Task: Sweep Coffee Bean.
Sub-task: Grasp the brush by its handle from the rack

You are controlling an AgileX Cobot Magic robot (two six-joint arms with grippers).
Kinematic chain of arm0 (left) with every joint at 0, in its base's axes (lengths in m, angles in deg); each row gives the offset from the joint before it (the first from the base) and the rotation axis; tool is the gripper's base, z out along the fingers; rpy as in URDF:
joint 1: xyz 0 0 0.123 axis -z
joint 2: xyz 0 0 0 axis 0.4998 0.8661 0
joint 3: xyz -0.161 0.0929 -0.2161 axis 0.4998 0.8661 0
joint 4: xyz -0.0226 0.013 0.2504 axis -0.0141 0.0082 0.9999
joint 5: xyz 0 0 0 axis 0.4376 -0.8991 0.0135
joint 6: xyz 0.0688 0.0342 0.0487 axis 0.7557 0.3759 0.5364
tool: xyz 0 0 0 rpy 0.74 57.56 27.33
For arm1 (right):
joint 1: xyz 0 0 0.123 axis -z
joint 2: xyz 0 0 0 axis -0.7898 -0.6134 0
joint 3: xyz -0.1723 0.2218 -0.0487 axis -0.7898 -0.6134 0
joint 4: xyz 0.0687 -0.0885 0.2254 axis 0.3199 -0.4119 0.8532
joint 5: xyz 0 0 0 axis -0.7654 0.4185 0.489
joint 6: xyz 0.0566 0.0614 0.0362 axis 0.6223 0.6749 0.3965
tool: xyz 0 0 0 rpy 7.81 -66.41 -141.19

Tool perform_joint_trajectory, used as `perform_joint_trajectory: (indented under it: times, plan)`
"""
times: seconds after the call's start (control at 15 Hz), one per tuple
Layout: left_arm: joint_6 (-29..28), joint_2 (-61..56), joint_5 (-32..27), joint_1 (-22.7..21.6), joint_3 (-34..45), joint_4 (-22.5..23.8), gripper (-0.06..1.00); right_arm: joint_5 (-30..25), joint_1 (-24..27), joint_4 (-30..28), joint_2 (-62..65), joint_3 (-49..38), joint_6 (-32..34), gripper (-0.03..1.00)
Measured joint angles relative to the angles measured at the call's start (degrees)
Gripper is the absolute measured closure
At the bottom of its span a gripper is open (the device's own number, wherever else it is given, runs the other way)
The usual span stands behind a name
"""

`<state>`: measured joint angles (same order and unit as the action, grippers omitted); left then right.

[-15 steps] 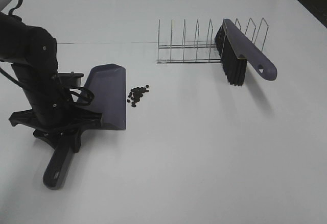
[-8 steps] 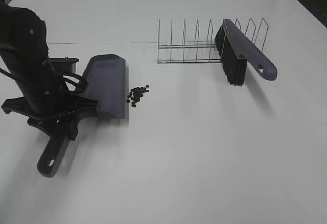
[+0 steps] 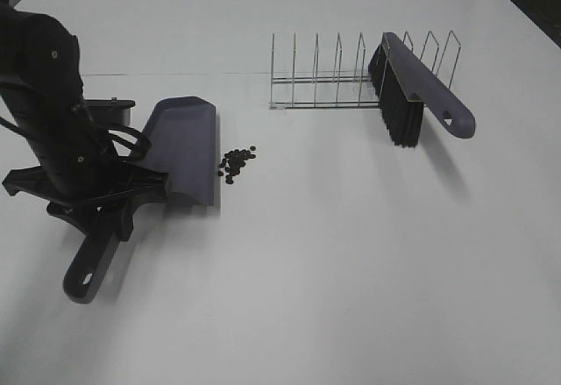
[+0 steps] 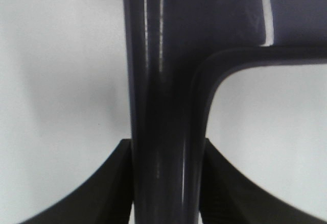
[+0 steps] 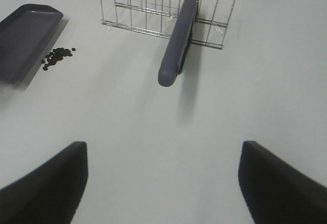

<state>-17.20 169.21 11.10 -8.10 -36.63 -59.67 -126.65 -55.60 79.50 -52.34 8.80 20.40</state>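
A small cluster of coffee beans (image 3: 235, 163) lies on the white table, also seen in the right wrist view as coffee beans (image 5: 57, 57). Just left of them sits the purple-grey dustpan (image 3: 182, 148), its open edge facing the beans across a small gap. My left gripper (image 3: 110, 217) is shut on the dustpan's handle (image 4: 163, 106), with the fingers (image 4: 120, 183) pressed on both sides. A matching brush (image 3: 419, 96) with black bristles leans in the wire rack (image 3: 320, 82). My right gripper (image 5: 163, 183) is open above the table, short of the brush (image 5: 179, 35), holding nothing.
The wire rack (image 5: 133, 9) stands at the back of the table, its slots bare apart from the brush. The dustpan (image 5: 25, 38) shows at the edge of the right wrist view. White tabletop (image 3: 368, 253) stretches to the front and right.
Over the last second my left arm lifted the dustpan slightly. Since half a second ago my right arm has moved.
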Motion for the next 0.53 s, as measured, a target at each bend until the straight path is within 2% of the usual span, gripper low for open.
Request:
perform_joint_trajectory:
  times: [0.2,0.27,0.4,0.53]
  plan:
    - [0.0,0.0,0.17,0.0,0.0,0.06,0.6,-1.49,-4.07,-1.2,-15.64,12.49,-7.68,0.25]
    - [0.0,0.0,0.23,0.0,0.0,0.06,0.6,-2.46,-5.16,-1.6,-20.8,16.9,-8.37,0.25]
    - [0.0,0.0,0.57,0.0,0.0,0.06,0.6,-5.5,-8.77,-1.89,-35.12,30.14,-6.82,0.25]
    - [0.0,0.0,0.97,0.0,0.0,0.06,0.6,-9.11,-11.34,-4.64,-45.61,41.6,-0.8,0.25]
